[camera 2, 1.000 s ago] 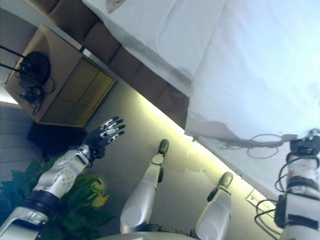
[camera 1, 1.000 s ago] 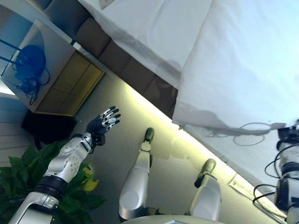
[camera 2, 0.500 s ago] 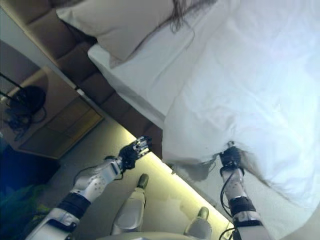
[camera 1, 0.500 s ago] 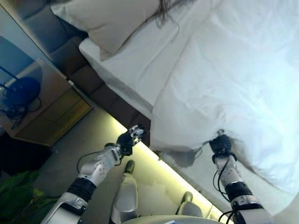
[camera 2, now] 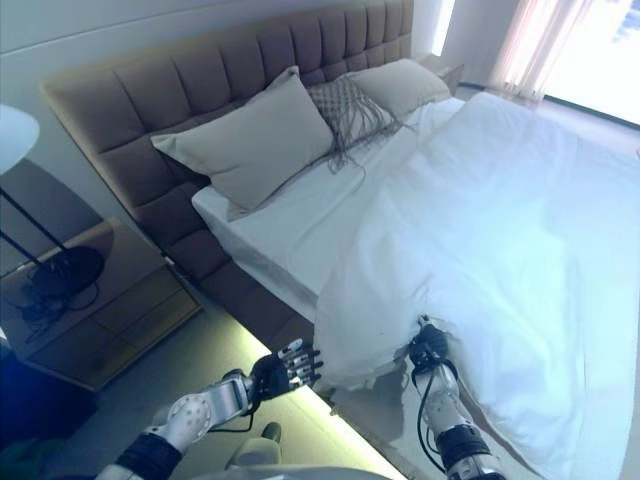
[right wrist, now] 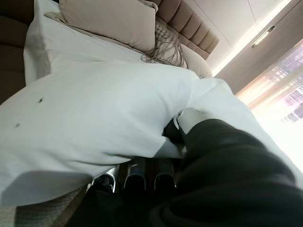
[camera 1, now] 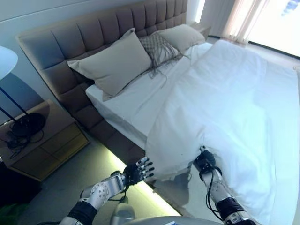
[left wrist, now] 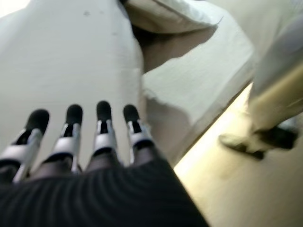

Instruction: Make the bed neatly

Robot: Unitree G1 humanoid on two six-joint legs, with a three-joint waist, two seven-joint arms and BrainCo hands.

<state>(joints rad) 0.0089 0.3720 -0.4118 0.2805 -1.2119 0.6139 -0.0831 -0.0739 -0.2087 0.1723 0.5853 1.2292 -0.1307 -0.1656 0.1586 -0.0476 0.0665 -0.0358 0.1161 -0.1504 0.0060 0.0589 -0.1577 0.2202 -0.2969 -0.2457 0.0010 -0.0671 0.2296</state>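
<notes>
**A:** ok so which hand actually has the duvet here?

**B:** Going left to right: the left hand (camera 1: 138, 170) is hanging off the near side of the bed, fingers straight and spread, holding nothing. In its wrist view the fingertips sit just short of the white cloth. The duvet (camera 1: 225, 98) corner droops right beside it, to its right and a bit farther in.

**A:** and the right one?

**B:** The right hand (camera 1: 205, 161) is at the near edge of the duvet with its fingers tucked under the fold. The wrist view looks like a thumb over the top and fingers below, so I'd call it clamped on the cloth.

**A:** so where does it need to go?

**B:** The duvet runs long from the near edge out toward the far right, and its top edge stops short of the pillows (camera 1: 112, 63) at far left, with bare sheet (camera 1: 129, 101) between them. My guess is the pull goes far-left toward the headboard (camera 1: 89, 30), with the left hand taking that loose corner first.
</notes>
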